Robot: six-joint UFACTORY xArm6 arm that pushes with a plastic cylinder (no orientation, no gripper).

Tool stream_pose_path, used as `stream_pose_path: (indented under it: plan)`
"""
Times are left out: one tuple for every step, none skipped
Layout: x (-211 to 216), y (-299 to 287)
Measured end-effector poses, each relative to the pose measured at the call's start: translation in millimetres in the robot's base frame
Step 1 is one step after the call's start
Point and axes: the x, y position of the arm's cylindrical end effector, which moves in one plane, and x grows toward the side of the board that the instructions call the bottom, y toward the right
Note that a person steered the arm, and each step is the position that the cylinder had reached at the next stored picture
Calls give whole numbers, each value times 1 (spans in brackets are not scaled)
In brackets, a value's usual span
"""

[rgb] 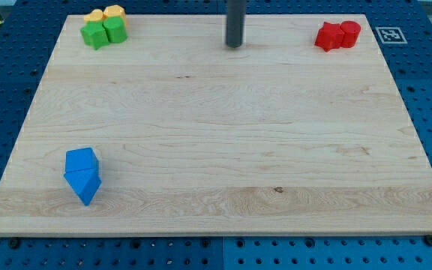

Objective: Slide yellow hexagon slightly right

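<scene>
The yellow hexagon (115,12) sits at the board's top left corner, touching a yellow heart-shaped block (94,16) on its left and a green cylinder (115,29) just below it. A green star-like block (94,34) lies beside the cylinder. My tip (235,45) is the lower end of the dark rod at the top centre of the view. It stands well to the right of the yellow hexagon and touches no block.
Two red blocks, one star-like (327,36) and one a cylinder (349,33), touch at the top right. A blue cube (81,161) and a blue triangle (84,184) touch at the bottom left. The wooden board (223,142) lies on a blue pegboard table.
</scene>
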Motion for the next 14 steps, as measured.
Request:
stream_pose_path:
  plan:
    - [32,-59]
    - [61,-126]
    - [74,-192]
    - [63,-252]
    - [32,-288]
    - [4,-295]
    - [-5,-294]
    - [-7,-291]
    - [-36,-295]
    - [-62,-295]
    - [-62,-283]
    - [-63,-268]
    - [-80,-254]
    - [-89,-242]
